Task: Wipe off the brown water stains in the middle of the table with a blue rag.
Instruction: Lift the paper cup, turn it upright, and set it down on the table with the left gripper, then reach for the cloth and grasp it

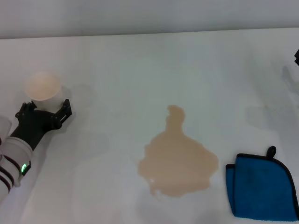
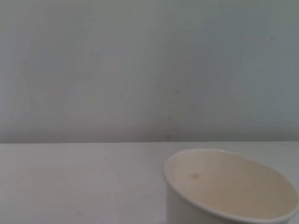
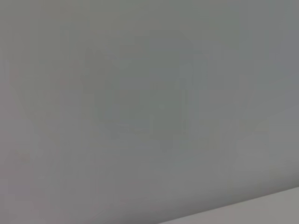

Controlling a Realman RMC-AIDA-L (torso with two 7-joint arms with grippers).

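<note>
The brown water stains [image 1: 176, 163] form one tan puddle with a narrow neck in the middle of the white table [image 1: 140, 70]. To its right, near the front edge, the folded blue rag [image 1: 262, 186] lies flat with its black loop pointing away from me. Far from both, at the left, my left gripper [image 1: 46, 112] stands open, its black fingers [image 1: 65, 110] spread just on the near side of a paper cup. Only a dark sliver of my right gripper [image 1: 297, 56] shows at the right edge, well beyond the rag. The right wrist view shows neither rag nor stain.
A pale paper cup [image 1: 43, 87] stands upright at the far left, right in front of the left gripper; its rim [image 2: 229, 186] fills the corner of the left wrist view. A grey wall runs behind the table's far edge [image 1: 149, 33].
</note>
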